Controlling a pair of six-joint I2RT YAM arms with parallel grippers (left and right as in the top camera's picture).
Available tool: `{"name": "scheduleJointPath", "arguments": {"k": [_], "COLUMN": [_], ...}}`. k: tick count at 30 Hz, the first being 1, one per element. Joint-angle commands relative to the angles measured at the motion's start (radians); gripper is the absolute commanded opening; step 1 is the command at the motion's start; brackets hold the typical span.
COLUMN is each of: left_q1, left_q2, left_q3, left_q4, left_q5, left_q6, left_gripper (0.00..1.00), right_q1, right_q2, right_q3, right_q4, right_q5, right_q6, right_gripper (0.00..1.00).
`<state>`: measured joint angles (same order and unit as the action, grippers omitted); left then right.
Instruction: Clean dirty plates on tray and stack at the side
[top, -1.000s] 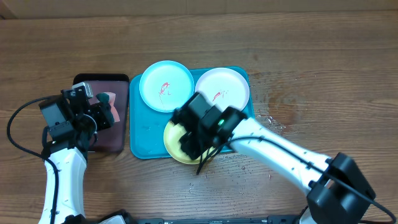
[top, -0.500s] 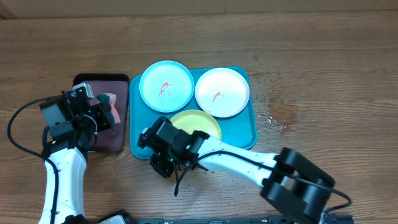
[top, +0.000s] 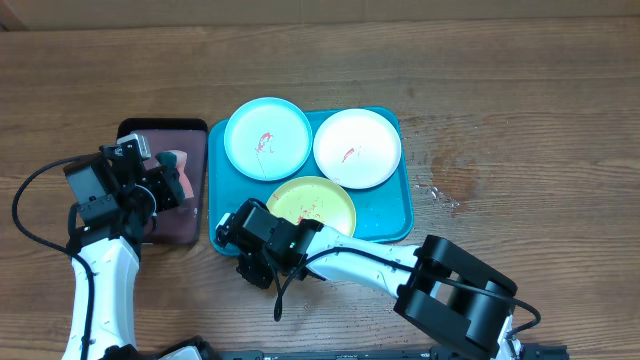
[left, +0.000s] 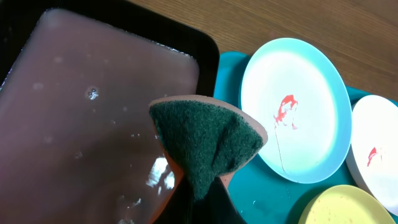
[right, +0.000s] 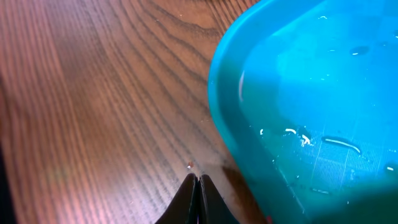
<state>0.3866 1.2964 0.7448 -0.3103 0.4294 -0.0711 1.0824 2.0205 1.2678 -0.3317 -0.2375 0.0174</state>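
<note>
Left pincer (top: 166, 186): clamped on a sponge (left: 208, 140), green scouring face up, orange body below. It hangs over the black-rimmed tray (top: 165, 124), which holds a pinkish-brown liquid. Left wrist view: sponge is folded between the fingers, above the tray's right part.

Teal tray (top: 386, 216): on the bench (top: 520, 100), just right of the black-rimmed tray, the two nearly touching. Wet streaks on its bare floor.

Right pincer (top: 254, 270): at the teal tray's near left corner, outside the rim. Right wrist view: fingertips pressed together, nothing between them, tips down at the wood just beside the rounded corner.

Light blue plate (top: 268, 138): far left of the teal tray, overhanging the rim; red smear near its centre.

Yellow-green plate (top: 312, 205): near middle of the tray, small red flecks on it. Its far edge meets the other two plates.

White plate (top: 357, 147): far right of the tray, small red smear. It sits just beside the light blue plate.

Wet specks (top: 440, 192): on the bench right of the tray.
</note>
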Motion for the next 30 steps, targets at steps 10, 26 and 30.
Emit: {"name": "scheduleJointPath", "arguments": {"k": [10,26,30], "left_q1": [0.0,0.0,0.0], "left_q2": [0.002,0.002,0.002], "left_q3": [-0.003,-0.003,-0.003], "left_q4": [0.004,0.004,0.005], "left_q5": [-0.003,-0.003,-0.003], "left_q6": [0.019,0.02,0.019], "left_gripper": [0.04,0.04,0.04], "right_q1": [0.002,-0.002,-0.008], "right_q2": [0.034,0.051,0.052], "right_q3": [0.008,0.008,0.008], "right_q4": [0.06,0.106,0.114], "right_q5": [0.142,0.282,0.282], "right_q6": [-0.026,-0.026,-0.026], "right_gripper": [0.04,0.04,0.04]}}
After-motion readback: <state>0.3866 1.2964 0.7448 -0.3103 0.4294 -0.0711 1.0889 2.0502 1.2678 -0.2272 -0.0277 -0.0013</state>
